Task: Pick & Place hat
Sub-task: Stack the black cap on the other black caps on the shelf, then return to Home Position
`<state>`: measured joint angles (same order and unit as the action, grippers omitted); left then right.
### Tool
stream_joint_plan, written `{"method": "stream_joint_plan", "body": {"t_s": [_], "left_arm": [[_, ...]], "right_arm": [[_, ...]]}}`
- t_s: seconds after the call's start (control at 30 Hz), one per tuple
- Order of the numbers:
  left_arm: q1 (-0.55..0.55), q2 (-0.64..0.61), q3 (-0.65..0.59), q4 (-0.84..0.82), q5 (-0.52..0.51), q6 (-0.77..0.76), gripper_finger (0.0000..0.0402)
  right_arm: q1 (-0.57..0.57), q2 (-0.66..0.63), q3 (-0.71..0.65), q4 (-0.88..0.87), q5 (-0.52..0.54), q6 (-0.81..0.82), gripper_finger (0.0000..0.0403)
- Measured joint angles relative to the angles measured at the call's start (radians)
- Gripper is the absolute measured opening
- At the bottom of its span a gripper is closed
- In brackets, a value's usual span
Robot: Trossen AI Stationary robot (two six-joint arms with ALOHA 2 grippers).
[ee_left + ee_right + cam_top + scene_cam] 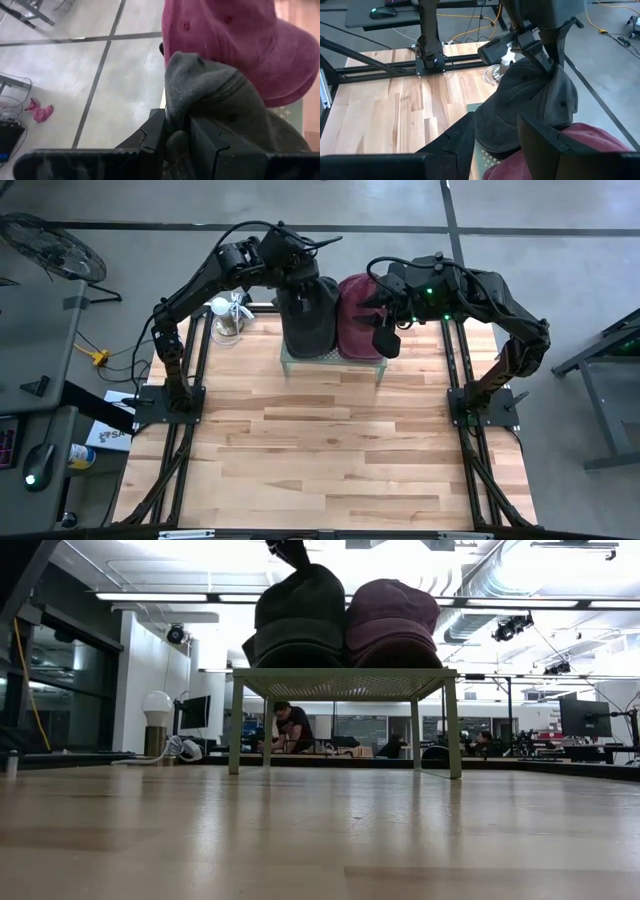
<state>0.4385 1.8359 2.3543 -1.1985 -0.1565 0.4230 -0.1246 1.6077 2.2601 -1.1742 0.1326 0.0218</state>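
Two caps sit side by side on the green stand (334, 362) at the table's far edge. The dark cap (308, 315), soft and light, is pinched at its crown by the left gripper (176, 135), jaws nearly closed on a fabric fold. The right gripper (385, 330) hangs half open over the maroon cap (357, 318), holding nothing.

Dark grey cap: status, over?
Left gripper pinching crown of dark grey cap on green stand. Right gripper open, over maroon cap alongside. Nothing blocking.
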Motion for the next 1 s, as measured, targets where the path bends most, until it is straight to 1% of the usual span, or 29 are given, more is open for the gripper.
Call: {"method": "stream_joint_plan", "body": {"t_s": [0.17, 0.23, 0.3, 0.43, 0.53, 0.63, 0.73, 0.87, 0.93, 1.0], "left_arm": [[0.000, -0.009, 0.000, -0.006, 0.019, 0.016, 0.0071], [0.000, -0.011, 0.000, -0.007, 0.030, 0.018, 0.0083], [0.000, -0.011, 0.000, -0.007, 0.036, 0.018, 0.0105], [0.000, -0.011, 0.000, -0.005, 0.030, 0.034, 0.0171], [0.000, -0.011, 0.000, -0.004, -0.007, 0.064, 0.0218], [-0.001, -0.017, 0.000, 0.000, -0.074, 0.093, 0.0248], [0.000, -0.036, 0.000, 0.011, -0.117, 0.100, 0.0263], [-0.007, -0.075, 0.001, 0.014, -0.186, 0.067, 0.0267], [-0.015, -0.096, 0.001, -0.008, -0.228, 0.043, 0.0267], [-0.017, -0.127, 0.001, -0.057, -0.247, 0.037, 0.0267]], "right_arm": [[0.000, 0.000, 0.000, -0.009, 0.000, 0.000, 0.0140], [0.000, 0.000, 0.000, -0.012, 0.000, 0.000, 0.0140], [0.000, 0.000, 0.000, -0.012, 0.000, 0.000, 0.0140], [0.000, 0.000, 0.000, -0.012, 0.000, 0.000, 0.0140], [0.000, 0.000, 0.000, -0.012, 0.000, -0.001, 0.0140], [0.000, 0.000, 0.000, -0.012, 0.000, -0.004, 0.0140], [0.000, -0.003, 0.000, -0.013, 0.000, -0.030, 0.0140], [0.000, -0.016, 0.000, -0.017, 0.012, -0.117, 0.0140], [0.000, -0.023, 0.000, -0.017, 0.017, -0.131, 0.0140], [0.000, -0.032, 0.000, -0.017, 0.018, -0.130, 0.0140]]}}
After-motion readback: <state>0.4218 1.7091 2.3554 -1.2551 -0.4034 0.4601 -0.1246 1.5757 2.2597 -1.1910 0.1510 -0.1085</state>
